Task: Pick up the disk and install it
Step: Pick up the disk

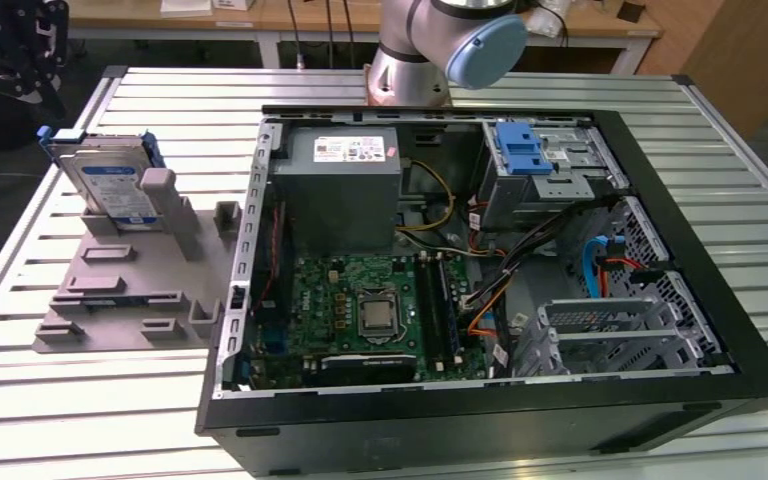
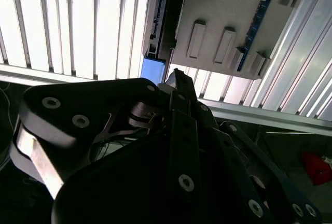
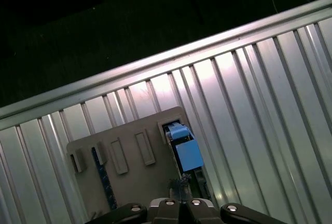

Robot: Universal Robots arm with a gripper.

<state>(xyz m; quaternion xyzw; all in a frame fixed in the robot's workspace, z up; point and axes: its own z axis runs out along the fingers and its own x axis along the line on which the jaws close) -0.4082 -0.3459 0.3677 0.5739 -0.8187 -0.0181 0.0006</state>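
The disk (image 1: 107,185) stands on edge in the grey holder (image 1: 117,290) on the slatted table, at the exterior view's left, beside the open computer case (image 1: 491,260). It is silver-grey with a white-and-blue label and a blue frame. My gripper (image 1: 11,70) hangs dark above and behind the disk, apart from it. In the second wrist view the gripper (image 2: 176,76) points at the disk's blue end (image 2: 154,71), and the disk (image 2: 163,22) shows edge-on in the holder (image 2: 223,6). In the first wrist view the disk's blue frame (image 3: 187,149) lies just beyond the gripper (image 3: 181,185).
Inside the case sit a grey power supply (image 1: 344,190), a silver cage with a blue latch (image 1: 534,150), the green motherboard (image 1: 371,310) and loose cables. A thin blue-edged board (image 3: 104,182) also stands in the holder. The table edge (image 3: 155,63) runs close behind the holder.
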